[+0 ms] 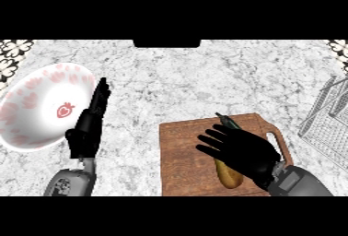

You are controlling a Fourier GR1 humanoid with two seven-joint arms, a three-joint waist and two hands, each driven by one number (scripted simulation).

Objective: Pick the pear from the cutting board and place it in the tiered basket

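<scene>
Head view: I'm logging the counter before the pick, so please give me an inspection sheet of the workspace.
Surface: grey-white marbled counter.
Job's things: pear lies on the wooden cutting board, mostly hidden under the right hand; wire tiered basket at the right edge.
Clutter: white bowl with red petal pattern, at left.
Hands: right hand over the pear, fingers spread, not closed round it; left hand open beside the bowl, fingers straight.
Cables: nothing seen.
Surroundings: patterned tiles in the top corners; dark object at the counter's far edge.
</scene>
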